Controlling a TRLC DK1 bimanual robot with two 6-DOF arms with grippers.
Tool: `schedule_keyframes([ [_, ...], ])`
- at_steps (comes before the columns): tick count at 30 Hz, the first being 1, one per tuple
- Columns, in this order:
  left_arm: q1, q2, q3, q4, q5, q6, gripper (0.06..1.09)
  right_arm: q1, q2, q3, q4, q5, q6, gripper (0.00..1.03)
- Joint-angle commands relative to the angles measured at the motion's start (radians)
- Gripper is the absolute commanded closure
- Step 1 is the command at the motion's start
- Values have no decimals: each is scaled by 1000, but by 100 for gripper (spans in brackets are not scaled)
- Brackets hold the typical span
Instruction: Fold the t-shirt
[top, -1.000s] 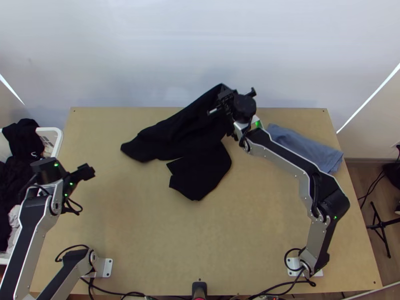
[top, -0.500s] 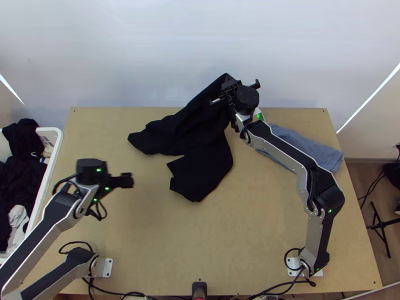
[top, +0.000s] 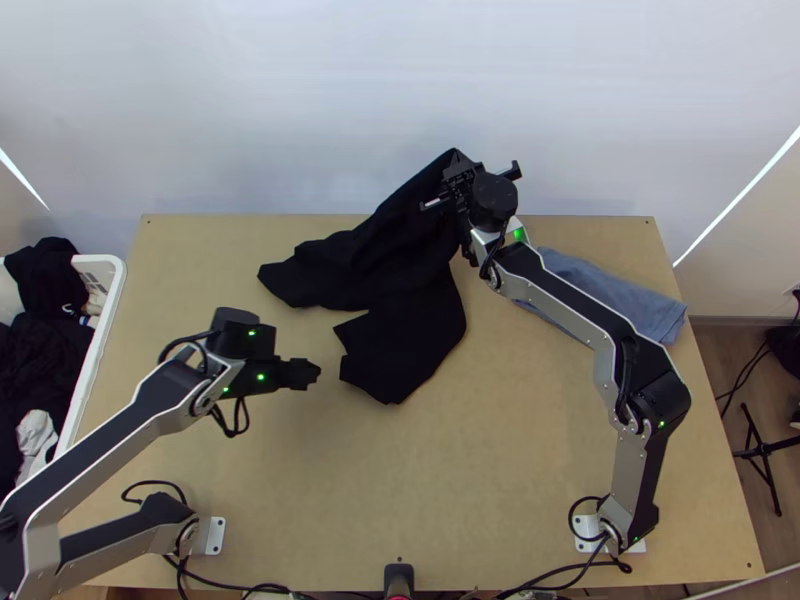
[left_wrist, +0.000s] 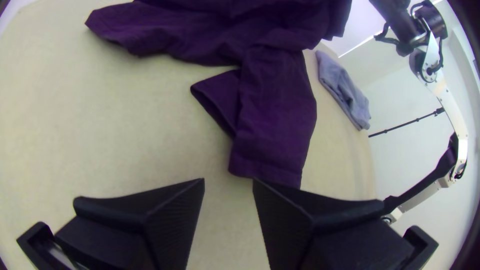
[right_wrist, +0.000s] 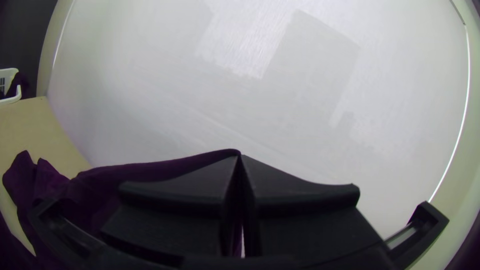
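Straightening the black t-shirt (top: 405, 300) looks to be the step in hand, since it lies bunched and slanting, with no neat fold made. It runs from the far edge of the surface (top: 480, 480) toward the middle, its upper end raised and its lower parts resting on the wood. The right end effector (right_wrist: 240, 156) is closed on that raised end, fingers pressed together with the fabric between them. The left end effector (left_wrist: 229, 181) is open and empty, just beside the near, hemmed flap (left_wrist: 270, 150) in the top view and apart from it. Next, I judge, the left should take a free edge or corner of the shirt, so the two can pull the cloth flat between them. A grip on one layer only could leave the other creased. A blue-grey folded cloth (top: 630, 300) lies at the far right.
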Motion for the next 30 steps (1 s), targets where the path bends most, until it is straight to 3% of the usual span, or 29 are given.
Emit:
schedule_keyframes([
  [1,-19,130,-5,92,37,-1,60,6,-6,-14,-2,10,-1,100],
  [9,-34,256,15,193,37,0,58,13,-4,-17,-2,14,1,100],
  [21,-85,322,57,218,38,0,58,12,3,-18,-2,20,2,100],
  [27,-158,319,23,221,37,69,59,4,0,-23,-2,25,2,100],
  [28,-169,321,18,222,38,86,62,3,-1,-25,-2,28,2,100],
  [29,-178,322,12,233,37,92,76,1,-4,-23,-2,31,1,100],
  [30,-180,322,4,265,35,92,103,0,-8,-23,-2,33,1,100],
])
